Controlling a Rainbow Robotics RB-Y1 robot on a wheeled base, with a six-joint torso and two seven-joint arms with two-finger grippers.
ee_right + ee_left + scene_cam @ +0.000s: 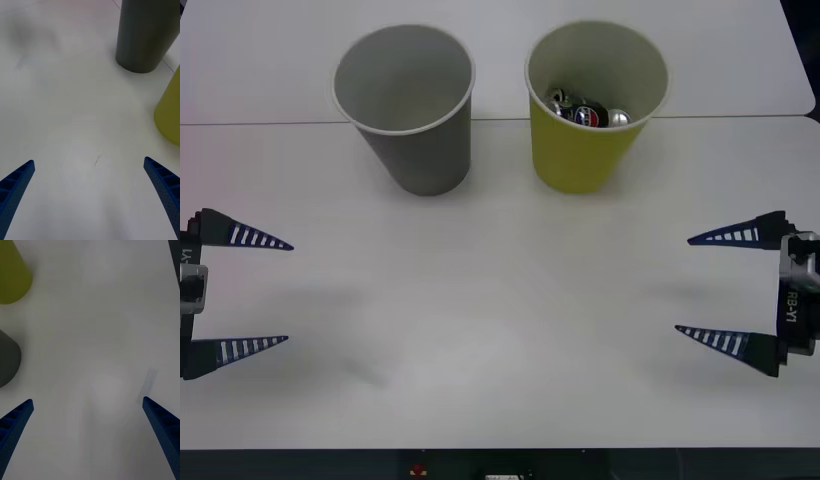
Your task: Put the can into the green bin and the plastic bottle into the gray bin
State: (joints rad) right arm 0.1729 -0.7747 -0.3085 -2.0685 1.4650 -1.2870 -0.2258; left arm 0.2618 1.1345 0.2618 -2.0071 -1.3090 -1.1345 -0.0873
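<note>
The can (585,113) lies on its side inside the green bin (580,160), which stands at the back right of the table. Beside it to the left is the gray bin (425,160); its visible inside wall is bare. The plastic bottle is out of view. My left gripper (288,293) hovers open at the table's left side, holding nothing. Opposite it, at the right side, my right gripper (683,284) is open and holds nothing. The right wrist view shows the gray bin (144,33) and green bin (170,112) beyond my right gripper (89,165).
The white table (500,330) spreads bare between the two grippers and in front of the bins. A seam (260,123) runs across it behind the bins. In the left wrist view the green bin (11,273) and gray bin (7,358) stand off to one side.
</note>
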